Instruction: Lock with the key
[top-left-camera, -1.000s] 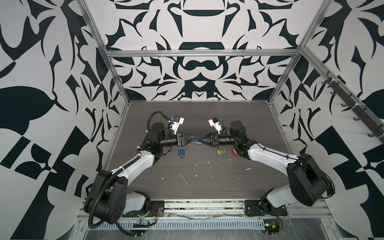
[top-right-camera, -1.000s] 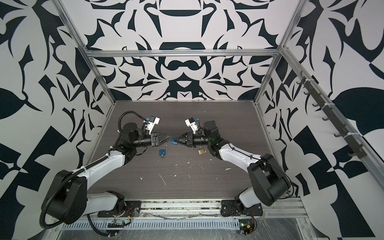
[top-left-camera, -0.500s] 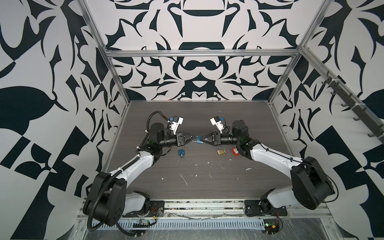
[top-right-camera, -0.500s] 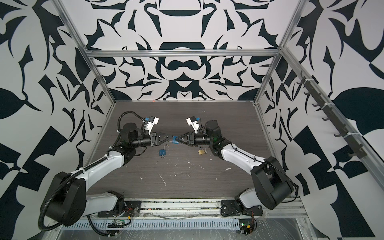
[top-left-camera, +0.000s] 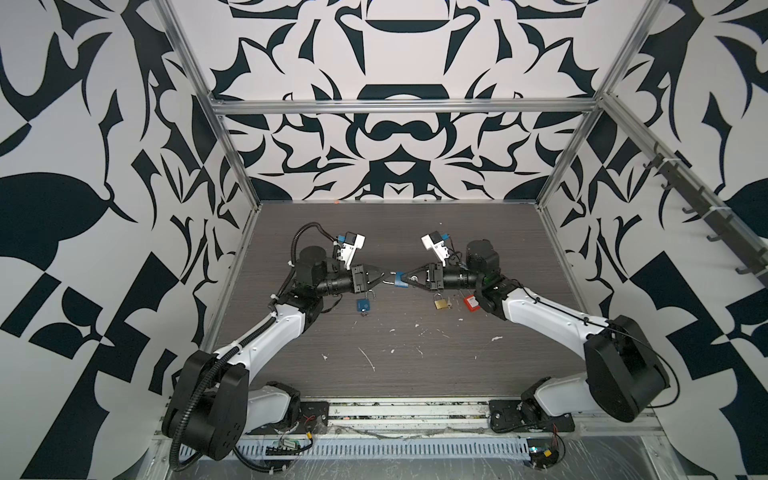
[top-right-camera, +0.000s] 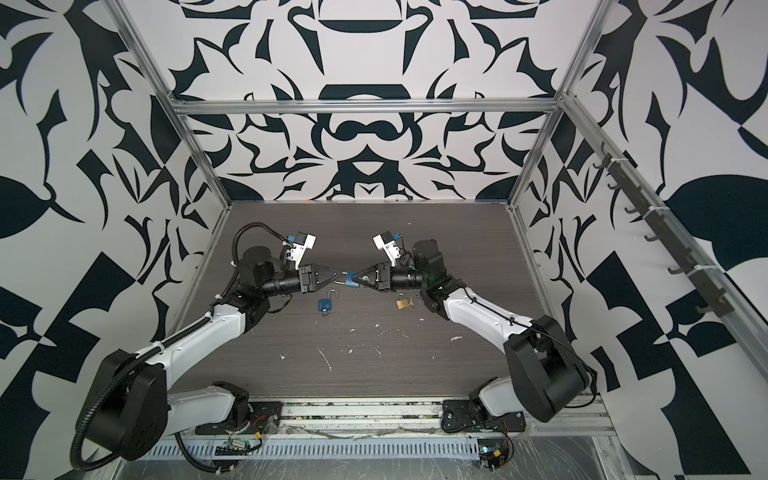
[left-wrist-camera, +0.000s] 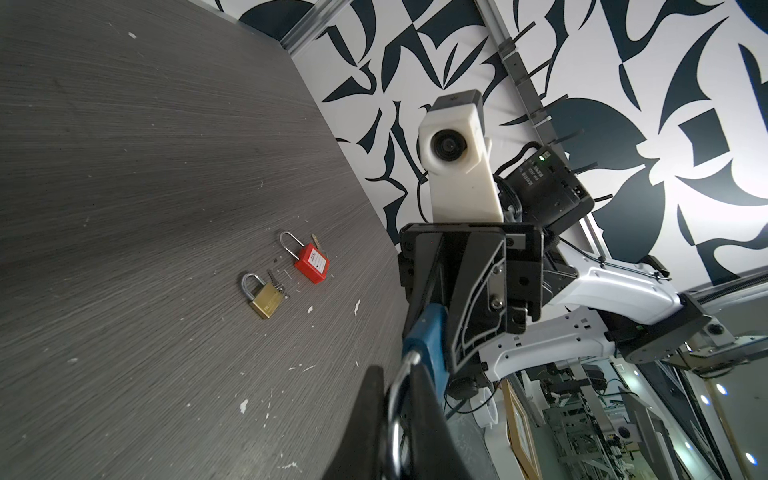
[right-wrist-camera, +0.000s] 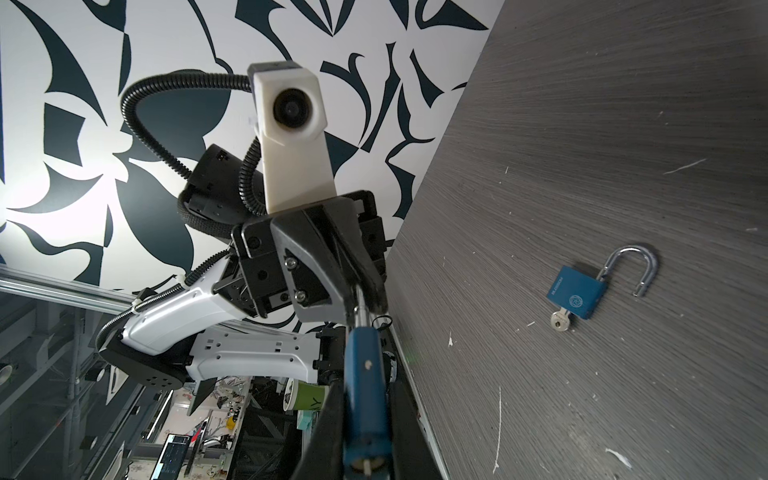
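- Your left fingers were half open a second ago. They have now pinched in on the shackle of the blue padlock.
- Your right fingers haven't changed: nearly closed on the padlock's body, holding it in mid-air between the two arms, above the worktop.
- With both ends gripped, pressing the shackle home looks like the next step.
- I can't tell whether a key sits in it.
- A second blue padlock lies open on the worktop, its key still in it.
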